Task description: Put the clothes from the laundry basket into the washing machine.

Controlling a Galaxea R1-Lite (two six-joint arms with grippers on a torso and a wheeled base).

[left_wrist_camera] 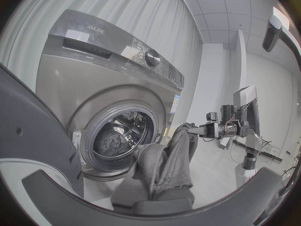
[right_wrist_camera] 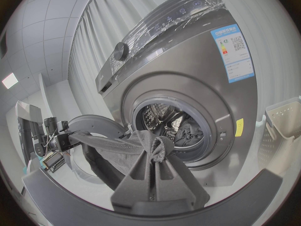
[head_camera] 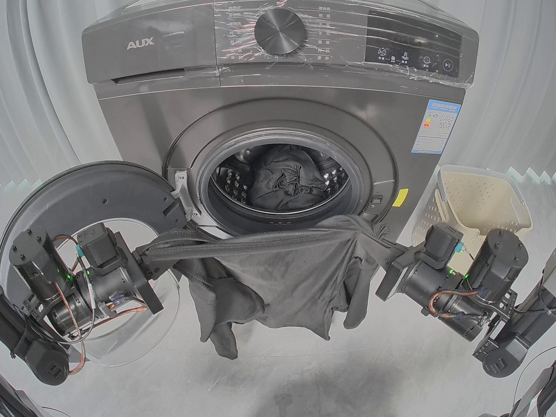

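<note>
At lower left the left gripper (head_camera: pixel 146 260) is clamped on a dark garment (head_camera: pixel 278 279), stretched across the centre below the drum (head_camera: pixel 230 182), where one piece (head_camera: pixel 286 178) is already lodged. Its other end is pinched by the right gripper (head_camera: pixel 387 250). No clothes are seen in the basket (head_camera: pixel 483 204) at right; only this load seems left.

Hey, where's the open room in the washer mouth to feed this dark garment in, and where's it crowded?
Bare drum wall shows left of the heaped clothes, and a narrower strip on their right. The middle is crowded by that heap. The lower rim is screened by the dark garment, stretched between the left gripper and right gripper.
</note>
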